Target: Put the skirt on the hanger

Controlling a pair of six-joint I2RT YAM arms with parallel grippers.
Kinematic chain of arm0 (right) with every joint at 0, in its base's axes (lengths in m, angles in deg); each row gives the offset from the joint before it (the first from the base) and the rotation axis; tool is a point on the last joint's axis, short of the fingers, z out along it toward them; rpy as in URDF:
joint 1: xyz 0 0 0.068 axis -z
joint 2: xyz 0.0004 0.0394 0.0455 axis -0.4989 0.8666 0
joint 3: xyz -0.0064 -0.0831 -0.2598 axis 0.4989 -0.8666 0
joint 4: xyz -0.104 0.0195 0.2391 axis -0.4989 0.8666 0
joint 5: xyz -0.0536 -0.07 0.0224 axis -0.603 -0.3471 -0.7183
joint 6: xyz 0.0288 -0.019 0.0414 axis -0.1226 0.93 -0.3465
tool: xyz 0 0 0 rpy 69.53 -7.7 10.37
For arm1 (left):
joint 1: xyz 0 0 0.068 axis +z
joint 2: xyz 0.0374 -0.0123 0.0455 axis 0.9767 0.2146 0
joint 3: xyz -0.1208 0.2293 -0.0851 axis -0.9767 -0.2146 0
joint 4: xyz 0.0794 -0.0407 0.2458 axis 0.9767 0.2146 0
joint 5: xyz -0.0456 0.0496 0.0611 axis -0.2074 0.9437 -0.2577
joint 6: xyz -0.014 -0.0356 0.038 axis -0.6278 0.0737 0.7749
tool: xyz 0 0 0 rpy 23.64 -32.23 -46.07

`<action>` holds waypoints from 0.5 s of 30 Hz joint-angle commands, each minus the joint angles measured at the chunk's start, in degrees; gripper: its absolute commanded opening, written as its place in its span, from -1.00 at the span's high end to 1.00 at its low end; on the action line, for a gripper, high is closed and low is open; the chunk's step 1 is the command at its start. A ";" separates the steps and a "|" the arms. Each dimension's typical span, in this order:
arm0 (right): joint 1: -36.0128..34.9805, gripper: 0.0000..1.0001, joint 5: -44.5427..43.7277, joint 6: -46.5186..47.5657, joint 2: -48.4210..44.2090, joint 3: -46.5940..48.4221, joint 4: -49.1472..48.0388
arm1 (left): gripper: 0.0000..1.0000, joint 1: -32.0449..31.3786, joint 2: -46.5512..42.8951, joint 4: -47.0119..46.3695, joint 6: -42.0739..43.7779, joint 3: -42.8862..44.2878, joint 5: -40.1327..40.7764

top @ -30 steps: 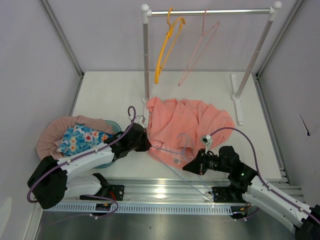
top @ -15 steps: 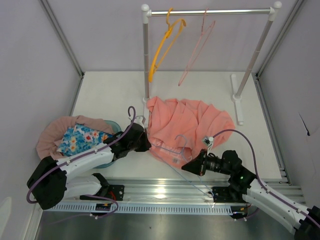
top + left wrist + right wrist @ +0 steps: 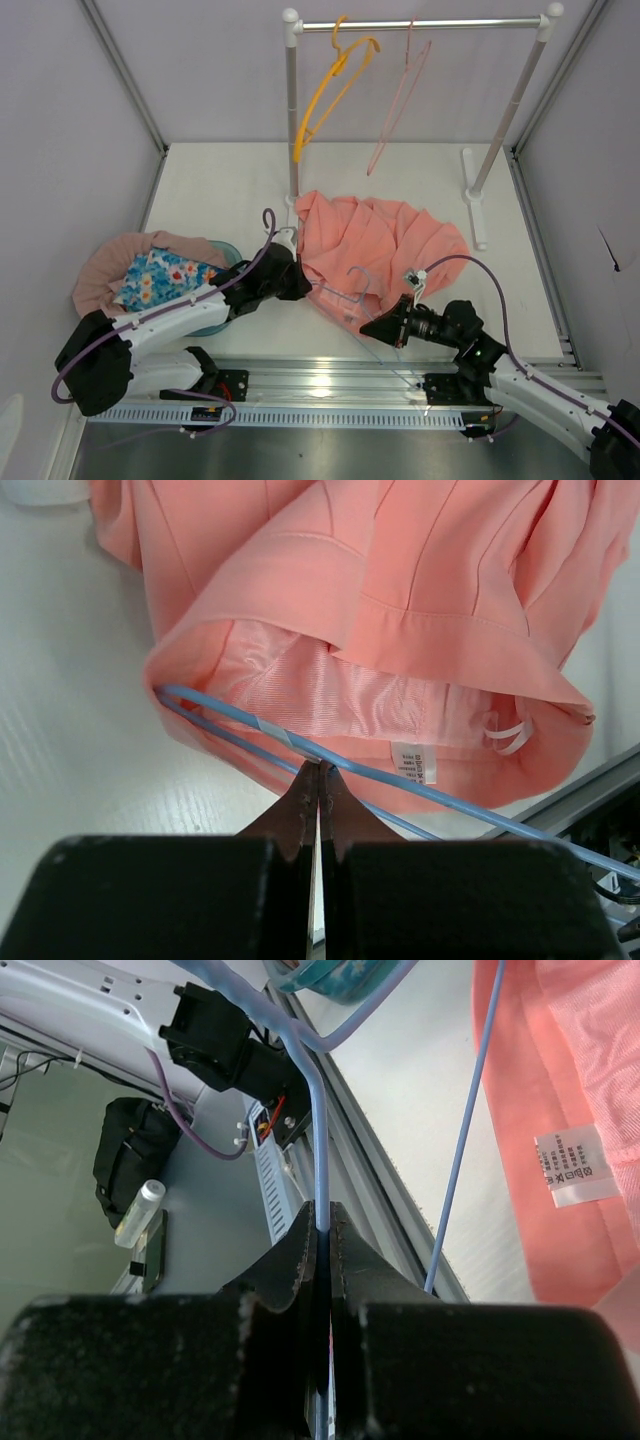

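Note:
The salmon skirt (image 3: 385, 240) lies crumpled on the table's middle. A thin blue hanger (image 3: 347, 298) lies at its near edge. In the left wrist view one end of the blue hanger (image 3: 230, 718) sits inside the open waistband of the skirt (image 3: 400, 590). My left gripper (image 3: 300, 285) is shut on the hanger bar, just where it crosses the near waistband edge. My right gripper (image 3: 368, 328) is shut on the hanger's blue wire (image 3: 322, 1150), off the skirt's near right edge, with the skirt (image 3: 585, 1070) to its right in the right wrist view.
A clothes rack (image 3: 420, 24) stands at the back with an orange hanger (image 3: 330, 90) and a pink hanger (image 3: 400, 90). Its right foot (image 3: 473, 195) rests on the table. A basket (image 3: 232, 251) of floral and pink cloth (image 3: 165, 275) sits at the left. A metal rail (image 3: 320, 385) runs along the near edge.
My right gripper has moved only slightly with the blue hanger. My left gripper has shifted slightly right with the hanger. The orange and pink hangers swing on the rack.

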 commanded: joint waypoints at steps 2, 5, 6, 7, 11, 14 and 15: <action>-0.14 1.00 -1.77 1.72 5.05 -1.56 -10.36 | 1.00 -1.94 1.00 -3.27 0.44 1.92 -1.92; -0.22 1.00 -0.45 1.37 7.70 -1.12 -13.62 | 1.00 -2.82 1.26 -3.62 0.35 2.09 -1.66; -0.22 1.00 -0.36 1.28 8.40 -1.12 -13.98 | 1.00 -3.00 1.35 -3.88 0.35 2.00 -1.92; -0.22 1.00 -0.62 1.19 8.50 -1.12 -14.33 | 1.00 -3.26 1.35 -4.06 0.35 2.35 -1.92; -0.22 1.00 -1.24 1.72 8.76 -0.94 -14.24 | 1.00 -5.71 1.96 -6.17 0.26 2.27 -2.28; -0.22 1.00 -1.85 2.33 9.64 -0.59 -13.72 | 1.00 -6.51 3.63 -6.35 0.26 2.53 -1.66; -0.22 1.00 -2.03 2.33 9.90 -0.50 -13.54 | 1.00 -6.51 3.72 -6.69 0.17 2.36 -1.92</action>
